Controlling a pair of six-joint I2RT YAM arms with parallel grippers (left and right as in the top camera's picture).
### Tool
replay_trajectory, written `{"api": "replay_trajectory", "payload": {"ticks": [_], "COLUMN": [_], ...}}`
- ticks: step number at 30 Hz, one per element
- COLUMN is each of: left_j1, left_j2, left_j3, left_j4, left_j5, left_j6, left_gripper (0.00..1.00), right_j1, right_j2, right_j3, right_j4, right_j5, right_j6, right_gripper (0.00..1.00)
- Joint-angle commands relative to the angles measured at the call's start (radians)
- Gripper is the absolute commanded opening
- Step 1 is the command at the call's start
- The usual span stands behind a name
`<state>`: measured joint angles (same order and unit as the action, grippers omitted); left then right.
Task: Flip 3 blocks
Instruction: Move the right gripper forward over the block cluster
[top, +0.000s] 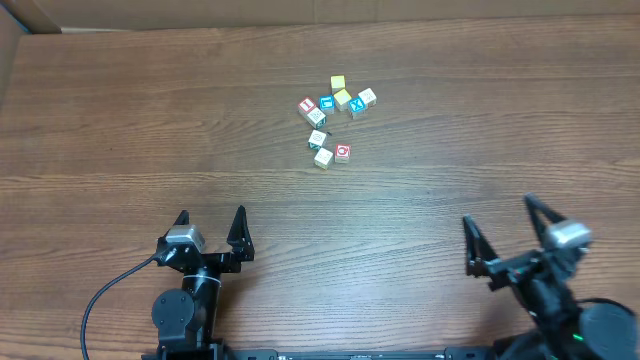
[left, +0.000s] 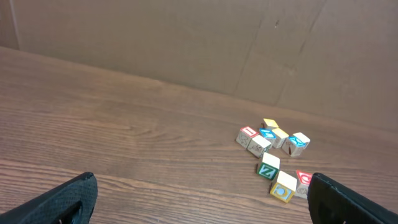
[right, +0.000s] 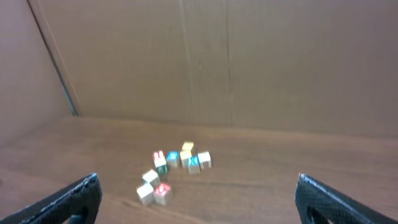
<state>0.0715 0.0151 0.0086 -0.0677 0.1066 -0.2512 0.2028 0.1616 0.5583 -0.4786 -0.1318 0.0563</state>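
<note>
as the blocks (top: 323, 157) crowd the yellow cube (top: 338, 83), the wide-open, empty left hand (top: 211, 213) and right hand (top: 498, 211) may scatter neighbours.

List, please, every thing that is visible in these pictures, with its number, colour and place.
Wooden cubes: about ten, pale with red, blue or green marks, two yellow-topped, clustered at the table's far middle.
Table: one, brown wood grain, under everything.
Cardboard wall: brown, behind the table.
Cable: one, black, beside the left arm's base.
Left claw: one, black, open, empty, near edge.
Right claw: one, black, open, empty, near edge.
</note>
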Motion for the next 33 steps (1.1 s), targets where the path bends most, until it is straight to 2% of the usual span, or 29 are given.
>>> {"api": "replay_trajectory", "payload": {"ticks": [1,6,10,13,17,25,26,27,29,30,32,33], "left_j1": [-0.006,-0.006,-0.006,-0.006,-0.006,-0.006,-0.006,-0.006,-0.006,-0.006,-0.006,-0.006], "left_j2": [-0.010,-0.010,-0.010,-0.009,-0.009,-0.009,-0.009,-0.009,-0.009,-0.010,-0.009,-0.009], "left_j3": [-0.004,-0.004,-0.004,-0.004,-0.004,-0.004,-0.004,-0.004,-0.004,-0.004,-0.004,-0.004], "left_j4": [-0.003,-0.003,-0.003,-0.003,-0.003,-0.003,-0.003,-0.003,-0.003,-0.003,-0.003,-0.003], "left_j5": [-0.010,-0.010,-0.010,-0.010,-0.010,-0.010,-0.010,-0.010,-0.010,-0.010,-0.010,-0.010], "left_j6": [0.020,0.020,0.020,0.020,0.020,0.020,0.020,0.020,0.020,0.020,0.020,0.020], "left_gripper": [1.00,1.00,1.00,1.00,1.00,1.00,1.00,1.00,1.00,1.00,1.00,1.00], "right_j1": [-0.004,-0.004,-0.004,-0.004,-0.004,-0.001,0.001,0.005,0.021,0.035,0.064,0.079], "right_j2": [0.144,0.481,0.727,0.887,1.059,1.359,1.396,1.432,1.496,1.532,1.588,1.611], "right_j3": [0.228,0.674,0.948,1.089,1.143,1.143,1.143,1.143,1.143,1.143,1.143,1.143], "right_j4": [-0.101,-0.419,-0.660,-0.792,-0.873,-0.877,-0.874,-0.870,-0.869,-0.864,-0.848,-0.837], "right_j5": [0.003,0.003,0.002,-0.014,-0.136,-0.484,-0.509,-0.520,-0.512,-0.505,-0.477,-0.451], "right_j6": [0.008,0.008,0.008,0.008,0.008,0.053,0.053,0.054,0.078,0.080,0.105,0.131], "right_gripper": [1.00,1.00,1.00,1.00,1.00,1.00,0.97,0.85,0.69,0.57,0.50,0.50]}}
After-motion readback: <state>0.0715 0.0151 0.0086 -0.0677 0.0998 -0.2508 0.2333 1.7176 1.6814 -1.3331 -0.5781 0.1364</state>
